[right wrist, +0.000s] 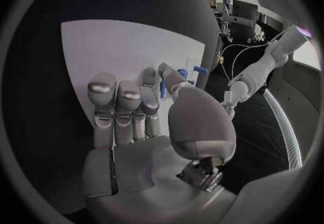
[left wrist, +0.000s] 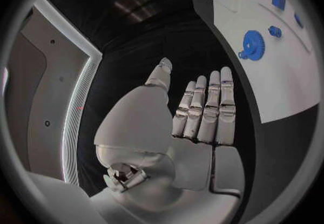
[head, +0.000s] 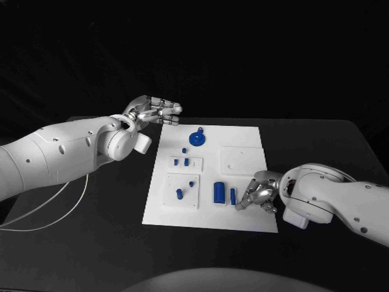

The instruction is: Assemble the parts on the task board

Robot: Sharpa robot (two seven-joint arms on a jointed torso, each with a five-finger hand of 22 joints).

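Left hand (head: pixel 155 112) hovers off the task board's (head: pixel 247 135) far left corner, fingers straight and holding nothing. Right hand (head: pixel 258 193) hovers over the board's near right part, fingers extended beside a blue part (head: pixel 219 192). From the left wrist, a blue gear (left wrist: pixel 253 45) shows on the board.

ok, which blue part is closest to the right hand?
The narrow upright blue piece at the board's near edge, just beside the right hand. The wider blue block sits one step farther.

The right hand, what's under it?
The right hand hovers over the white board's near right corner, beside two blue parts. Its fingers cover the board there, so anything beneath them is hidden.
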